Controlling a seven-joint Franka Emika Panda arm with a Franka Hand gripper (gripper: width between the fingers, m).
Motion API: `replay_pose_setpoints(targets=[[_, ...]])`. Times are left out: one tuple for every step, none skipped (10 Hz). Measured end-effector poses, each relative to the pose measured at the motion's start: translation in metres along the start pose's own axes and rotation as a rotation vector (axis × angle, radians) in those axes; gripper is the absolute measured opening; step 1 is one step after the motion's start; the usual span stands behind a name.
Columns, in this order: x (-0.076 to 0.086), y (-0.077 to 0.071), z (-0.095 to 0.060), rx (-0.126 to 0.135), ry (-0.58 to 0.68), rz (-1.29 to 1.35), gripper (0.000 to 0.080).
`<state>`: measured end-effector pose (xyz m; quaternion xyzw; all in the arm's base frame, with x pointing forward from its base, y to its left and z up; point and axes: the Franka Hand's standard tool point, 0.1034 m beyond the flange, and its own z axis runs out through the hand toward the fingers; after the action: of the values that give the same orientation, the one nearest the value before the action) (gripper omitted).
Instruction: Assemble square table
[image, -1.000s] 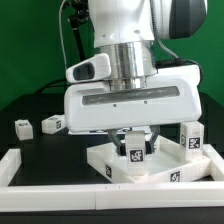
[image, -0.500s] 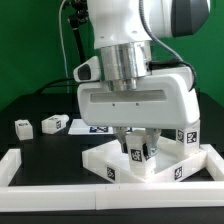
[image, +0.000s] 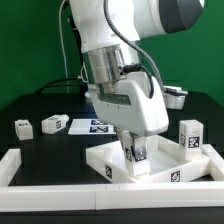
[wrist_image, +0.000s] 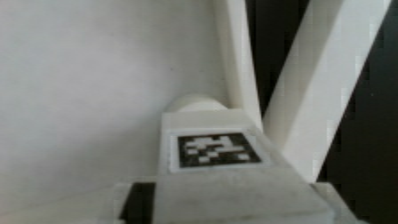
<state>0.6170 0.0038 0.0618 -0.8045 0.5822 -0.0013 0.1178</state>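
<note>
The square table's slab (image: 165, 158) sits in the lower right of the exterior view, flat on the black tabletop (image: 40, 105). You can see tags on its front edge. One leg (image: 136, 153) is right over the middle-left part of the slab, standing upright with its tag turned away to the left. Its lower end is down at the slab's surface, but I can't tell if it's actually touching.

The gripper (image: 134, 157) is clamped on that leg, with the fingers pressed against both sides. In the wrist view the same leg (wrist_image: 217, 145) fills the middle with its tag and rounded end showing, and the slab's plain white face (wrist_image: 89, 80) is behind it. There's also a white bar running alongside, and I can't tell which part that is.

A second leg (image: 190, 136) stands upright at the slab's far right corner, and from this angle it looks like it's on the slab.

Two more legs lie loose at the middle left of the frame, one (image: 22, 127) near the edge and the other (image: 53, 124) just beside it. The marker board (image: 97, 127) lies flat just to the right of those. A white border rail (image: 30, 165) runs along the lower left and across the bottom in front of the slab.
</note>
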Motion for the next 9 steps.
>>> replay_pose_setpoints(targets=[[0.0, 0.0, 0.0, 0.001, 0.002, 0.041, 0.0289], [0.0, 0.0, 0.0, 0.001, 0.002, 0.057, 0.0294], [0.0, 0.0, 0.001, 0.0, 0.002, 0.035, 0.0294], [-0.001, 0.0, 0.001, 0.0, 0.002, -0.003, 0.0509], [-0.003, -0.002, 0.0, 0.012, 0.012, -0.085, 0.0509], [-0.011, -0.005, -0.003, 0.005, 0.023, -0.186, 0.0624], [-0.013, -0.011, -0.007, 0.015, 0.064, -0.407, 0.0642], [-0.016, -0.011, -0.006, 0.013, 0.074, -0.519, 0.0642], [-0.014, -0.01, -0.006, 0.009, 0.075, -0.584, 0.0648]])
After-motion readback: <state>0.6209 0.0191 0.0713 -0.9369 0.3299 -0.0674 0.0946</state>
